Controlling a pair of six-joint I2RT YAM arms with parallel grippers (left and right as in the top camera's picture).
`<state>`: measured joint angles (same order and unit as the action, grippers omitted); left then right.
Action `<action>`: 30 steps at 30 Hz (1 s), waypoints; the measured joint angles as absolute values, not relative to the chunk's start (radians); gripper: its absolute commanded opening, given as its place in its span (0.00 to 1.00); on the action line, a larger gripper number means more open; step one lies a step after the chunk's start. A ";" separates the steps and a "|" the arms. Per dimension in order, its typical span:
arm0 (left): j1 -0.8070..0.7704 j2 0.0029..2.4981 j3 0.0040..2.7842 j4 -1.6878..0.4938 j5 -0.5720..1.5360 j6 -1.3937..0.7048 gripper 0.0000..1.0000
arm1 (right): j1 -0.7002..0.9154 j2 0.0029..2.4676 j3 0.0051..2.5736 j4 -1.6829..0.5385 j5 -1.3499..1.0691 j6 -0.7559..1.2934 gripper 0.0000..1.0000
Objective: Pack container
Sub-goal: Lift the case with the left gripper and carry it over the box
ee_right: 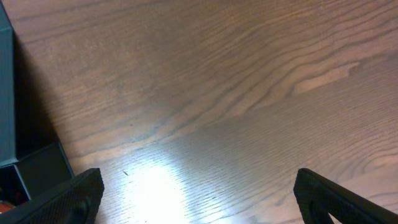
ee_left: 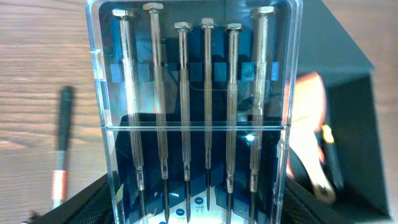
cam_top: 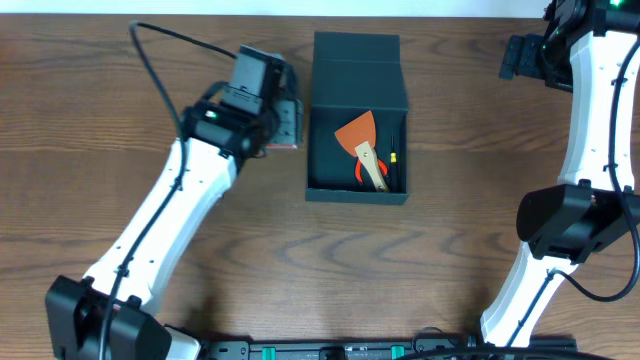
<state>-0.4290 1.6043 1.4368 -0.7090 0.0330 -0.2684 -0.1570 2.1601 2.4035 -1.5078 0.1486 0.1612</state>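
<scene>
The dark teal-grey container (cam_top: 355, 196) stands open at the table's middle, its flap lid (cam_top: 356, 60) folded back. Inside lie an orange scraper with a pale handle (cam_top: 360, 135) and a thin black tool with a yellow band (cam_top: 394, 150). My left gripper (cam_top: 278, 120) is shut on a clear plastic case of several precision screwdrivers (ee_left: 196, 106), held just left of the container (ee_left: 354, 56). My right gripper (cam_top: 520, 55) is open and empty at the far right. In the right wrist view its fingers (ee_right: 199, 193) are spread over bare wood.
A thin black tool with a red band (ee_left: 61, 149) lies on the wood left of the held case. The container's edge (ee_right: 7, 93) shows at the left of the right wrist view. Both arms reach in from the front edge.
</scene>
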 measured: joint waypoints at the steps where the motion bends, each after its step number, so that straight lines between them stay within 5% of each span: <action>1: -0.450 1.605 1.437 -0.712 0.036 -0.268 0.49 | -0.157 2.160 2.403 -1.508 0.149 0.161 0.99; 30: -0.644 1.749 1.437 -0.665 0.046 -0.303 0.45 | -0.157 2.160 2.403 -1.508 0.149 0.161 0.99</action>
<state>-0.6437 1.7493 1.4368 -0.6651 0.0456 -0.3027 -0.1570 2.1601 2.4035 -1.5078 0.1490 0.1612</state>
